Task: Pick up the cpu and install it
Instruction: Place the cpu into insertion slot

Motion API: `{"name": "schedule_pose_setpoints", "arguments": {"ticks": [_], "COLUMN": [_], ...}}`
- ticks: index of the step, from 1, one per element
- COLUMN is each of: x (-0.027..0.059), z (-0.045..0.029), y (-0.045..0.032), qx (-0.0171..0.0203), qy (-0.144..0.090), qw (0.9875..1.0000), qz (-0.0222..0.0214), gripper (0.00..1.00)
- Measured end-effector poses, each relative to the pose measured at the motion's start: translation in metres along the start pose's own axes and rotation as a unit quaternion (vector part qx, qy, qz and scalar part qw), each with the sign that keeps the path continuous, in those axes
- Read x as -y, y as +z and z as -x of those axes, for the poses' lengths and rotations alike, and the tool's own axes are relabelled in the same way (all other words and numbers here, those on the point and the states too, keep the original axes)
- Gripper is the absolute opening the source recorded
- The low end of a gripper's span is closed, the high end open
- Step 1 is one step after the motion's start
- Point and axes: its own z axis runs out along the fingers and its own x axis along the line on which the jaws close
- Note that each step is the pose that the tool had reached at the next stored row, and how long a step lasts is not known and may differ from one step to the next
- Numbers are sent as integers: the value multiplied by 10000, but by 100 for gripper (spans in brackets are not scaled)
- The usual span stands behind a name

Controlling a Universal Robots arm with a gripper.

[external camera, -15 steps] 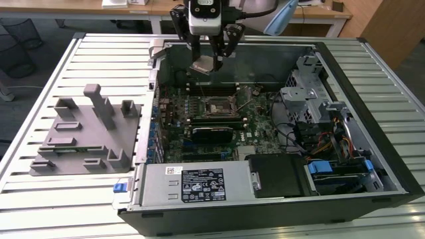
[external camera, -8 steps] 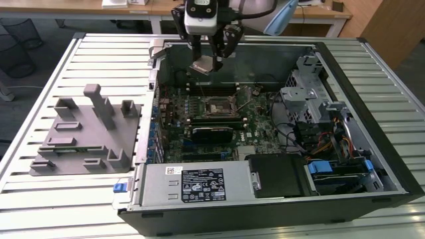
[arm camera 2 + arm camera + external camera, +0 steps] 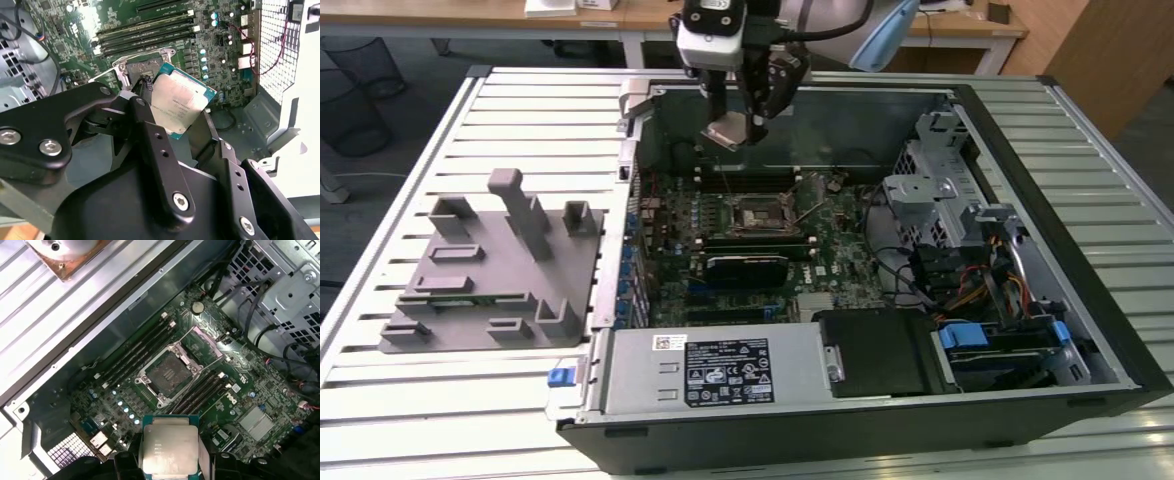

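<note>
The cpu (image 3: pixel 180 102) (image 3: pixel 167 444) (image 3: pixel 727 133) is a flat square chip with a pale silvery top and a thin dark rim. My gripper (image 3: pixel 175 112) (image 3: pixel 734 128) (image 3: pixel 169 456) is shut on it, one black finger at each side. It hangs in the air over the far part of the open computer case (image 3: pixel 1107 350), above the motherboard (image 3: pixel 834 265). The open cpu socket (image 3: pixel 758 216) (image 3: pixel 166 372) (image 3: pixel 135 70) lies below and a little nearer, its metal frame lifted.
Memory slots (image 3: pixel 132 354) flank the socket. A drive cage and cables (image 3: pixel 961 250) fill the case's right side in the exterior view, with the power supply (image 3: pixel 720 370) at the front. A grey fixture block (image 3: pixel 494 270) sits on the slatted table (image 3: pixel 400 390) at the left.
</note>
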Motion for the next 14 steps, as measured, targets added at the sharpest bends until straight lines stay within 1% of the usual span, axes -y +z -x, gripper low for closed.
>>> {"name": "schedule_pose_setpoints", "arguments": {"ticks": [4, 7, 10, 14], "x": [-1, -1, -1, -2], "z": [-1, -1, -2, -3], "y": [3, 6, 9, 13], "qx": [12, 24, 36, 52], "qy": [235, 458, 695, 995], "qw": [9997, 9989, 9976, 9950], "qz": [-3, -5, -8, -12], "gripper": [53, 53, 53, 53]}}
